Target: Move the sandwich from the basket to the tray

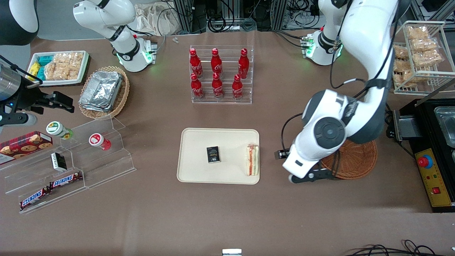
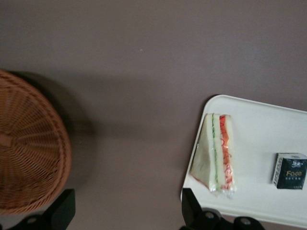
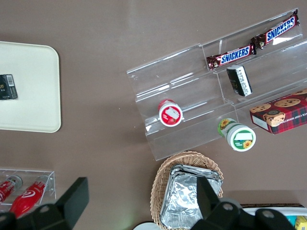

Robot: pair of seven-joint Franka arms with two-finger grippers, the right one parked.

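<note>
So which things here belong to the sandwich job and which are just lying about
Job:
triangular white-bread sandwich, lying on the tray
flat cream rectangular tray
round reddish-brown wicker basket
left arm's pincer, open, above the table between basket and tray

Lying about:
small black box on the tray
red bottles in a clear rack
Snickers bars
foil trays

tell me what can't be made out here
- Basket: front view, the arm covers much of it; wrist view's edge cuts it off.
- Gripper: front view, fingers blocked by the arm; open in wrist view.
- Sandwich filling: green and red layers show, but not exactly what the red one is.
- Tray: wrist view's edge cuts it off.
</note>
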